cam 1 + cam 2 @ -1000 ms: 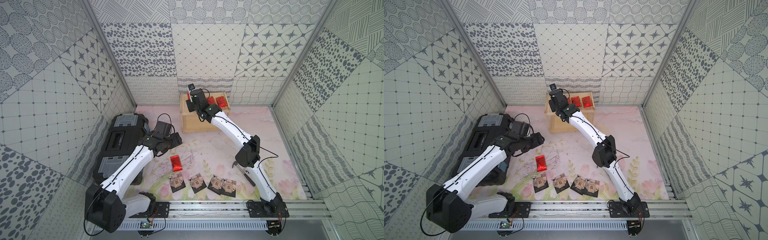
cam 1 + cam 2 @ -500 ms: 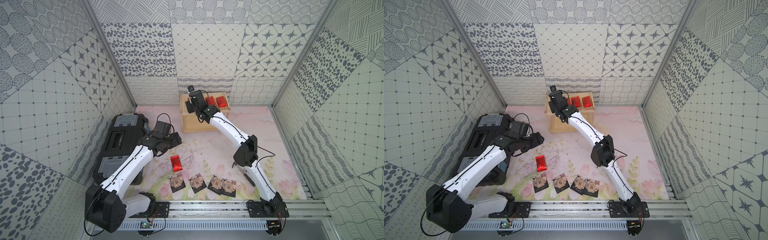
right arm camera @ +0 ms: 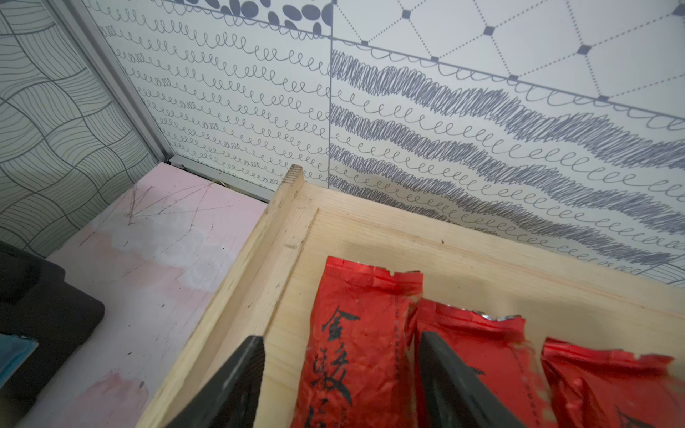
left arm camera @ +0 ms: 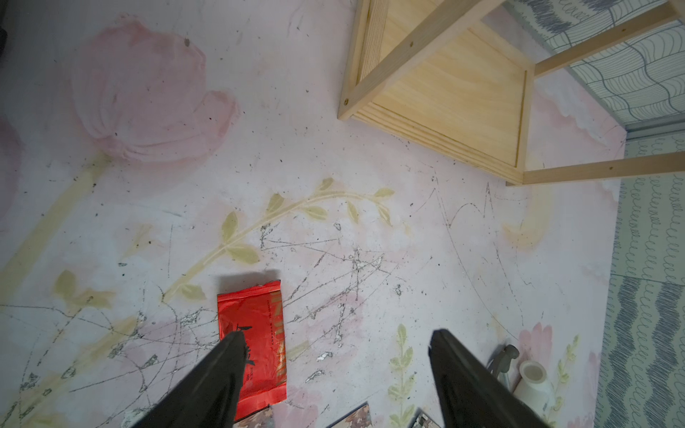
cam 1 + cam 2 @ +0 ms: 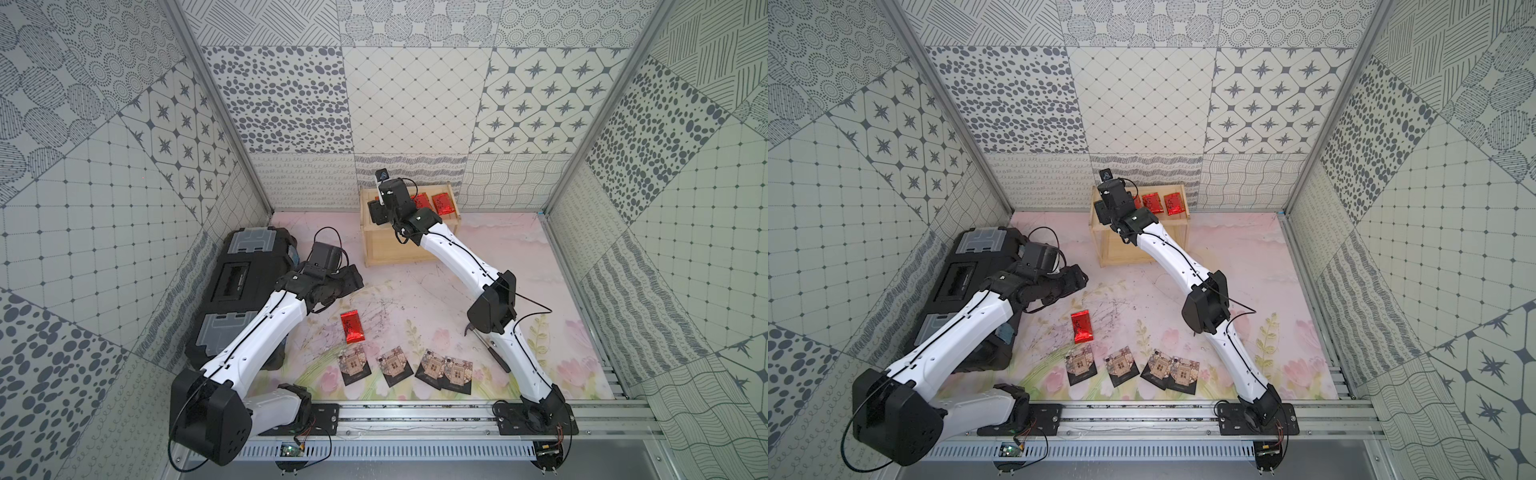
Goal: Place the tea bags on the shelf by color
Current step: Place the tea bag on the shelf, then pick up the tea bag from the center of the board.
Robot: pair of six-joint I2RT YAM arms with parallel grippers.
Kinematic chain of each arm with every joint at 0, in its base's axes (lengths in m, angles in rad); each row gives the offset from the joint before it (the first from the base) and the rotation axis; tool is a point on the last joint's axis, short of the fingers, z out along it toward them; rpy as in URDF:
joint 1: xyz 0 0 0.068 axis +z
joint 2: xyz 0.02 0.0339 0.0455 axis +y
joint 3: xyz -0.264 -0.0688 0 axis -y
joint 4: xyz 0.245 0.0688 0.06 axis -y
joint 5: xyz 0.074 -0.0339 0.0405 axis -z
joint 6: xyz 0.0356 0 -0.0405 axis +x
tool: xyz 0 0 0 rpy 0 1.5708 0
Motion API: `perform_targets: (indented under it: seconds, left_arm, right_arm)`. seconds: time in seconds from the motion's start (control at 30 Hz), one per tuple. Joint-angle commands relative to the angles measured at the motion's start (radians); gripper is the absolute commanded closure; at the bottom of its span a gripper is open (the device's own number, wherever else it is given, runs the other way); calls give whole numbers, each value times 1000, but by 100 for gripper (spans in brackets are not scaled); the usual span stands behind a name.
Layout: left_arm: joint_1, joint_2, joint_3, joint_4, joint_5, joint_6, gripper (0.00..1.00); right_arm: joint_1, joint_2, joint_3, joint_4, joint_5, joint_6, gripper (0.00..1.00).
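Observation:
The pale wooden shelf stands at the back wall. Four red tea bags lie side by side on its top tier: one between the jaws, a second, a third, a fourth. My right gripper hangs open over that tier, its jaws either side of the end packet. One red tea bag lies on the mat. Several dark square tea bags lie in a row near the front rail. My left gripper hovers open and empty above the mat.
A long black toolbox lies along the left wall under my left arm. A small white plastic fitting and a thin dark tool lie on the mat by my right arm. The shelf's lower tier is bare.
My right gripper has opened wider over the shelf's top tier, and the red packet between its jaws now rests on the wood. The left arm has stayed still.

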Motion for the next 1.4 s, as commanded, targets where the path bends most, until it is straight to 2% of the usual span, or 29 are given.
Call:
perform_targets:
  seconds: [0.0, 0.07, 0.13, 0.2, 0.3, 0.37, 0.47, 0.57, 0.7, 0.9, 1.17, 1.37]
  left_arm:
    - [9, -17, -23, -17, -29, 6, 19]
    - [7, -21, -54, -18, -34, -21, 19]
    - [-10, -12, -61, -37, -39, -34, 20]
    - [-41, 2, -44, -84, -91, -43, 20]
    - [-107, 19, -20, -137, -176, -67, 19]
    - [-139, 28, -27, -152, -194, -101, 19]
    - [-175, 66, -24, -178, -203, -126, 20]
    - [-188, 120, -4, -240, -209, -139, 21]
    - [-196, 176, 7, -291, -208, -145, 20]
    - [-201, 253, 42, -334, -206, -131, 14]
    - [-201, 319, -6, -233, -125, -90, 13]
    - [-202, 359, -25, -195, -120, -70, 15]
  right_arm:
    - [23, -122, -6, -6, -19, 3, 27]
    - [26, -177, -79, -6, -39, -4, 25]
    - [32, -271, -221, 13, -51, -12, 25]
    - [39, -400, -470, 125, -48, -17, 24]
    - [42, -686, -904, 339, -62, 13, 23]
    - [41, -795, -1092, 388, -62, 41, 23]
    - [39, -898, -1294, 399, -65, 68, 23]
    - [31, -941, -1458, 427, -97, 109, 23]
    - [5, -923, -1549, 444, -121, 129, 23]
    - [-30, -895, -1567, 453, -144, 117, 23]
    - [-36, -862, -1566, 462, -166, 127, 24]
    - [-36, -853, -1559, 462, -162, 129, 24]
